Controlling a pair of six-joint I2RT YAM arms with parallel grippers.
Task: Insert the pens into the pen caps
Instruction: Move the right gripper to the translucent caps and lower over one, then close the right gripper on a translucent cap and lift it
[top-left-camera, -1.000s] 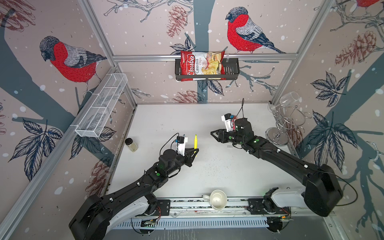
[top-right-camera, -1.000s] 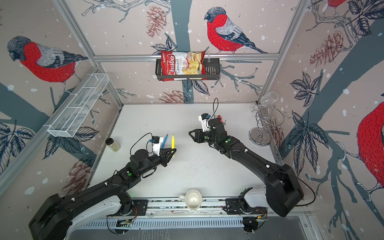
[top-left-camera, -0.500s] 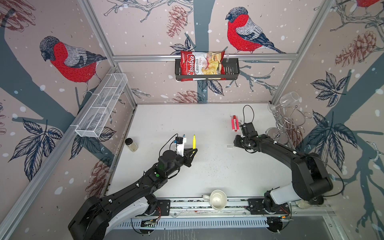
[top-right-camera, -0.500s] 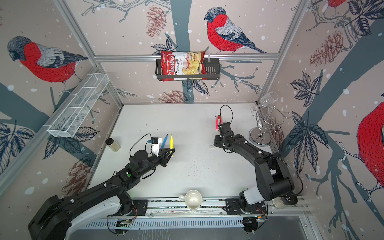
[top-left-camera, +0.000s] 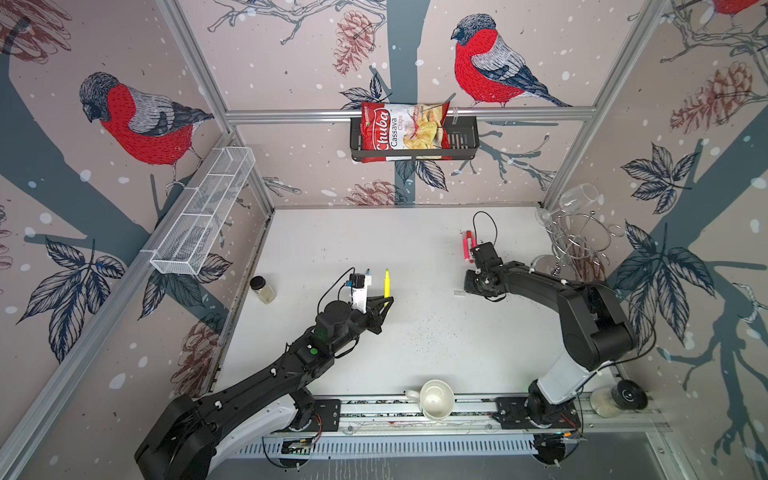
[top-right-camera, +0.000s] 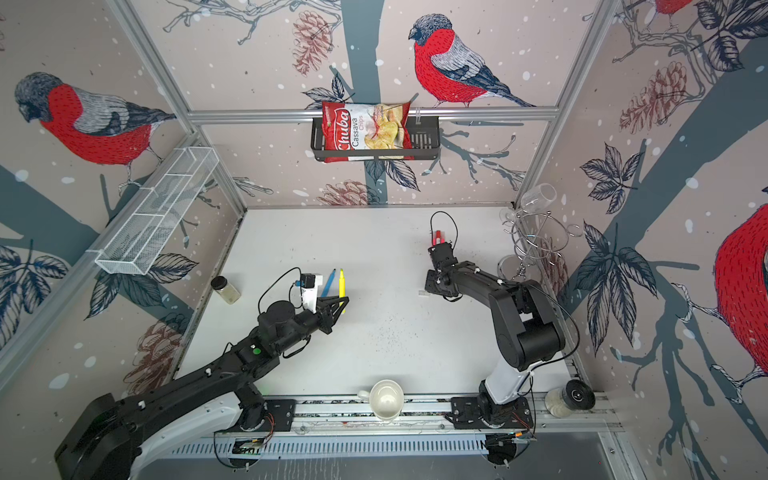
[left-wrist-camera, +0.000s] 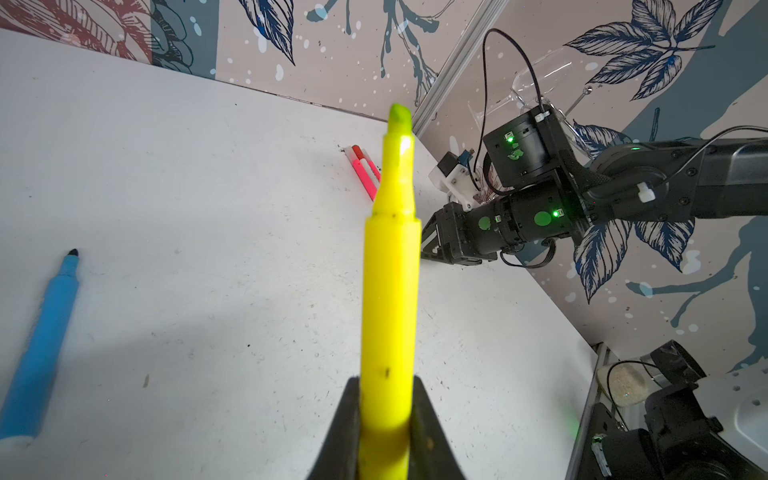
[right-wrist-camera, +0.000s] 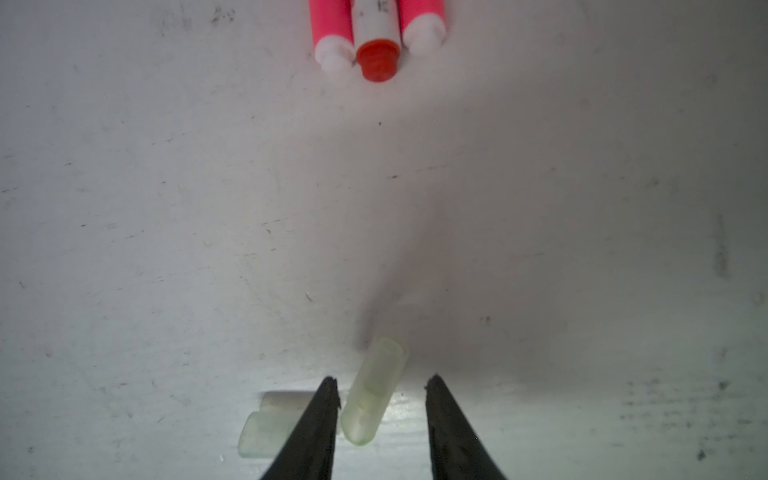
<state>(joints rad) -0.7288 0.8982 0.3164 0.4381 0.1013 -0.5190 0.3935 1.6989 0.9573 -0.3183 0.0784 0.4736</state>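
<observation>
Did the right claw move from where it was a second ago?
Yes. In a top view the right claw has slid right, toward the wire glass rack, and now sits just on the near side of the pink pens.

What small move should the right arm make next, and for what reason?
Probably close the right tool on the pale cap. The cap lies on the table between its open jaws, one jaw nearly touching it, the other apart. The left tool grips the yellow pen, uncapped, so a cap is wanted.
</observation>
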